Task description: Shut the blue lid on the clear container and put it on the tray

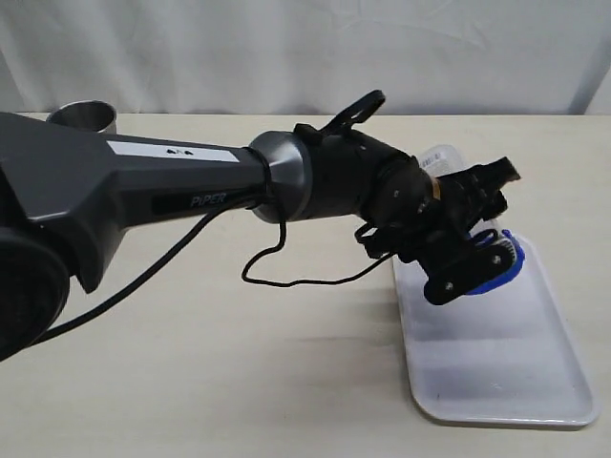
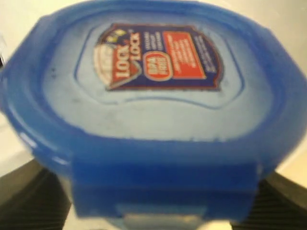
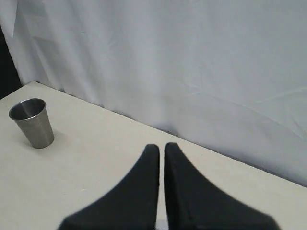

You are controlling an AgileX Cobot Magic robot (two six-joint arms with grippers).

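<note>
pale desk [image 1: 239, 363], left jaws gripping the blue lid [image 2: 153, 134] over the tray [image 1: 516, 382] at frame right, right jaws closed, empty

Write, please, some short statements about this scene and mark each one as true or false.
1. The right pincer is wide open. False: its two fingers are pressed together and hold nothing.
2. A steel cup stands upright on the table. True.
3. The blue lid sits between the fingers of the left pincer. True.
4. The sticker on the lid is green. False: it is dark blue with a red panel.
5. The steel cup stands on the white tray. False: it stands on the bare table, well away from the tray.
</note>
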